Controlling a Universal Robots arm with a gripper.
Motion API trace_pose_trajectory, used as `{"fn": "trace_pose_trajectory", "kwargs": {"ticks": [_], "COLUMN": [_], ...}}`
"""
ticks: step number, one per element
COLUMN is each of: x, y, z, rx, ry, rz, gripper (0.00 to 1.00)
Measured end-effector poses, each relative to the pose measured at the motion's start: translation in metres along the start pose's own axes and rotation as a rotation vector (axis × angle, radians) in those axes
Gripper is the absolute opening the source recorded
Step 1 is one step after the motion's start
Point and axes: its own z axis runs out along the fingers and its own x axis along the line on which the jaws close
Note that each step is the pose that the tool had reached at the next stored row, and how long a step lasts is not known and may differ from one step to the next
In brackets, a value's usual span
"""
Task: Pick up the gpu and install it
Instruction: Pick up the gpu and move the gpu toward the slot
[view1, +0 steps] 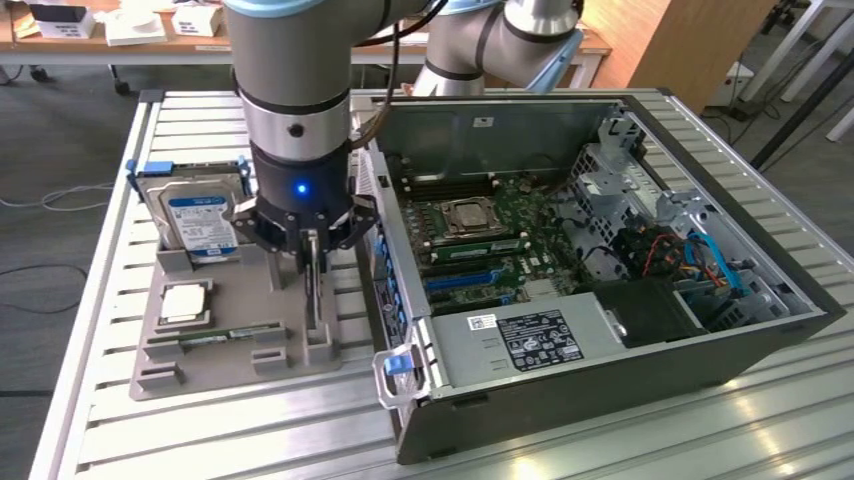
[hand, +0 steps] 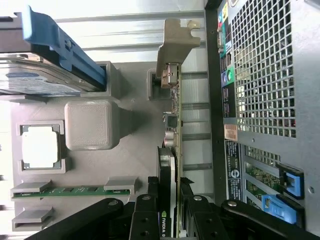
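Observation:
The gpu (hand: 173, 127) stands on its long edge in slots of the grey holder tray (view1: 200, 365), with its silvery bracket (hand: 176, 40) at the far end from the wrist. In the exterior view it is a thin dark blade (view1: 311, 300) under the wrist, just left of the open computer case (view1: 601, 330). My gripper (view1: 310, 255) comes straight down over it. Its black fingers (hand: 150, 200) press on both faces of the card, so the gripper (hand: 170, 189) is shut on it. The card still rests in the holder.
The tray also holds a hard drive with a blue-white label (view1: 198, 215), a square processor (view1: 184, 303) and a green memory stick (view1: 214, 338). The case's perforated rear panel (hand: 265, 75) stands close beside the card. The motherboard (view1: 487, 245) lies open inside, on a slatted metal table (view1: 94, 300).

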Motion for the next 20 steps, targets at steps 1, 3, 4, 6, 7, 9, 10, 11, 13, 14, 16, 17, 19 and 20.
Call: {"fn": "trace_pose_trajectory", "kwargs": {"ticks": [1,3,4,6,7,9,10,11,13,14,16,17,19,20], "x": [0.0000,0.0000,0.0000,0.0000,0.0001,0.0001,0.0001,0.0001,0.0001,0.0000,0.0000,0.0001,0.0001,0.0001], "y": [0.0001,0.0003,0.0003,0.0003,0.0003,0.0003,0.0003,0.0003,0.0003,0.0003,0.0003,0.0003,0.0004,0.0005], "z": [-0.0023,-0.0052,-0.0055,-0.0055,-0.0056,-0.0056,-0.0056,-0.0056,-0.0056,-0.0056,-0.0056,-0.0058,-0.0070,-0.0085], "rx": [0.0000,0.0000,-0.0001,-0.0002,-0.0001,-0.0001,-0.0001,-0.0001,-0.0001,-0.0001,-0.0002,-0.0020,-0.0060,-0.0073], "ry": [0.0000,0.0000,0.0000,-0.0001,0.0000,0.0001,0.0001,0.0001,0.0001,0.0001,0.0001,0.0002,0.0003,0.0004], "rz": [0.000,0.000,0.000,0.000,0.000,0.000,0.000,0.000,0.000,0.000,0.000,0.000,0.000,0.000], "gripper": [0.27,0.27,0.27,0.27,0.27,0.27,0.27,0.27,0.27,0.27,0.27,0.27,0.27,0.27]}}
